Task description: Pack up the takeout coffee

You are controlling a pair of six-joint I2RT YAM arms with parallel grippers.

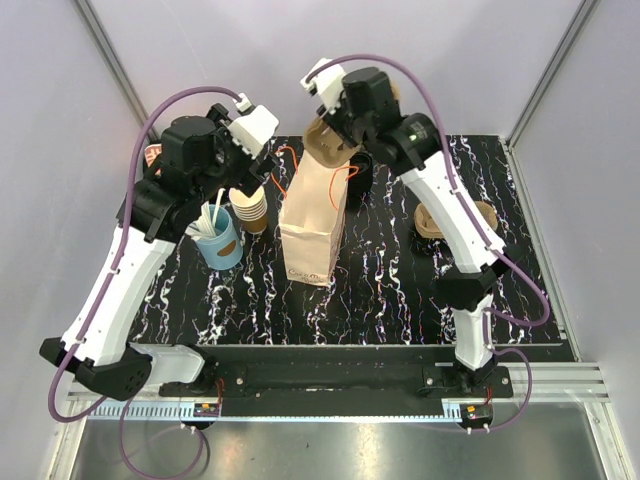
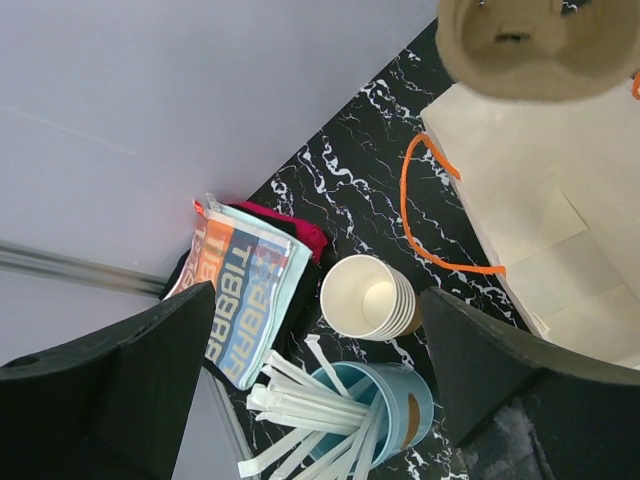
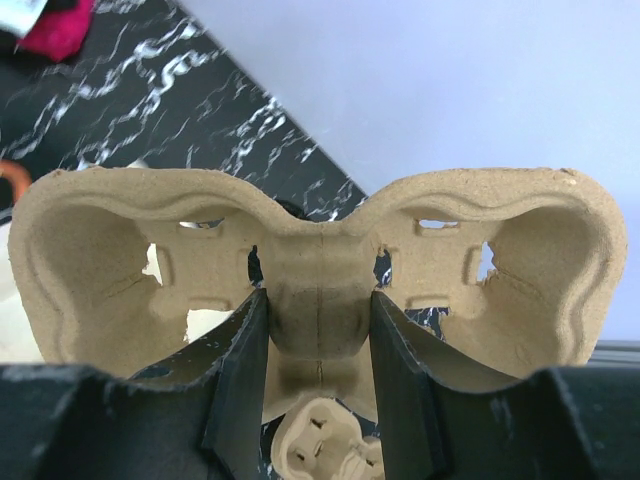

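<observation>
The right gripper (image 3: pixel 318 330) is closed narrowly on the central ridge of a tan moulded-pulp two-hole cup tray (image 3: pixel 100 250). It holds the tray in the air above the far end of a pale paper bag with orange handles (image 1: pixel 312 225). Gripping the middle probably keeps both holes free and the tray balanced. Whether the bag stands open or lies flat is not clear.

The left gripper (image 2: pixel 318 300) hangs with its jaws wide and nothing between them. Below it are a stack of lidless paper cups (image 2: pixel 368 297) and a blue cup of white sticks (image 2: pixel 395 405). It is apparently kept out of the tray's way.

A stack of round black lids sits on the black marbled surface (image 1: pixel 400 290). It is just beside the bag's far right corner, under the right arm. Its black side shows below the top.
</observation>
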